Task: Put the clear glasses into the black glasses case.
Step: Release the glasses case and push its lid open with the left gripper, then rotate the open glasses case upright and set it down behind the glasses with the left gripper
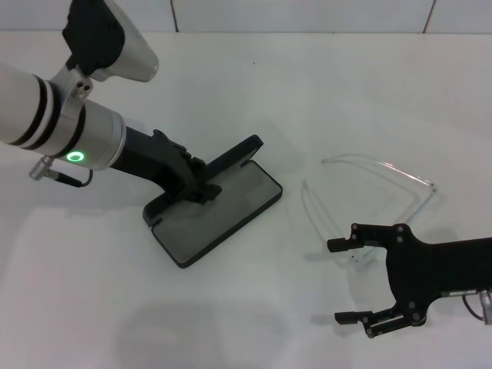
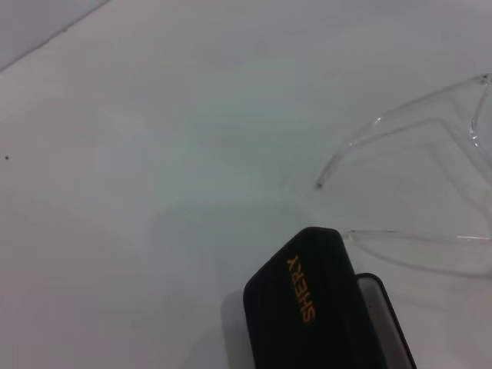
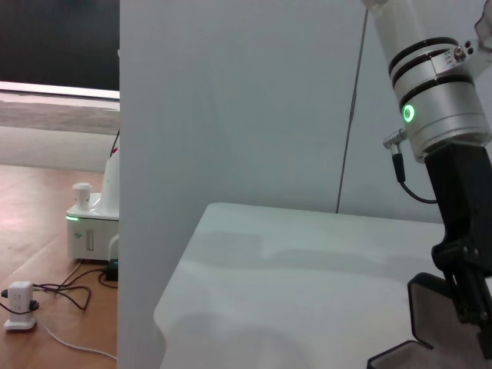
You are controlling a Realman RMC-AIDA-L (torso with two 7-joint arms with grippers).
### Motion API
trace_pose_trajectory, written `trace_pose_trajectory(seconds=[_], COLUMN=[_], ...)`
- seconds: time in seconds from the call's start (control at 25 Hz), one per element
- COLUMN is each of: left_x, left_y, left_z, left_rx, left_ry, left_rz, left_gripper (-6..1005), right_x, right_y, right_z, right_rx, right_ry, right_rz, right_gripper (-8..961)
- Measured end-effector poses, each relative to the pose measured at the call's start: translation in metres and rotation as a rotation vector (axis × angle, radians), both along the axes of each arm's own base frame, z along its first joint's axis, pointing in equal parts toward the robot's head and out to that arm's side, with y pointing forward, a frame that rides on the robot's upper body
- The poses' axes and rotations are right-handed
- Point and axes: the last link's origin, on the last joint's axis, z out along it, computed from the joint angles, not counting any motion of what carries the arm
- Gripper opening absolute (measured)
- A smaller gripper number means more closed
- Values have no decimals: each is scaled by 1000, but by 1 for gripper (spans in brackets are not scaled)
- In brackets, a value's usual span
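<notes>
The right gripper (image 1: 347, 280) was seen at about five o'clock on the white table (image 1: 369, 92), its two black fingers spread wide with nothing between them, the upper finger (image 1: 342, 244) lying right at the near end of the clear glasses (image 1: 369, 192). It could be judged that the wide spread was kept so that the thin frame could be straddled before any closing was tried. No contact with the plastic could be confirmed; the clear material was too faint against the white to tell.

Outward from there, the clear glasses were found lying flat at roughly three o'clock, arms unfolded and pointing toward the black glasses case (image 1: 215, 207), a little apart from it.

At the centre, toward nine o'clock, the case was seen open, its grey lining turned up. The lid (image 1: 231, 157) was propped upright at the far edge, and the left gripper (image 1: 196, 181) was placed right against it, apparently so that the lid would be kept from dropping while the glasses were brought over. Whether its fingers were clamped on the lid could not be told. In the left wrist view, the orange "SHERY" lettering (image 2: 301, 288) was shown on the raised lid, with the glasses beyond it.
</notes>
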Motion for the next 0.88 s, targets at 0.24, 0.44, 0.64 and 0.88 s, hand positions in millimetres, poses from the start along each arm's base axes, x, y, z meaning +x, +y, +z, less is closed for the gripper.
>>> trace_pose_trajectory(seconds=[0.24, 0.44, 0.64, 0.88], left_x=[1, 4, 8, 26], left_y=[1, 3, 6, 19], left_z=[0, 1, 3, -3], left_rx=[2, 7, 23, 65], left_ry=[10, 12, 15, 61], left_rz=[-7, -19, -48, -221], left_gripper=[501, 371, 264, 207], right_x=[1, 3, 4, 5], right_y=[-1, -3, -4, -7], right_z=[0, -1, -1, -3], right_rx=[0, 3, 7, -1], right_ry=[1, 0, 0, -2], right_rz=[-5, -5, 1, -1], right_gripper=[863, 863, 863, 862])
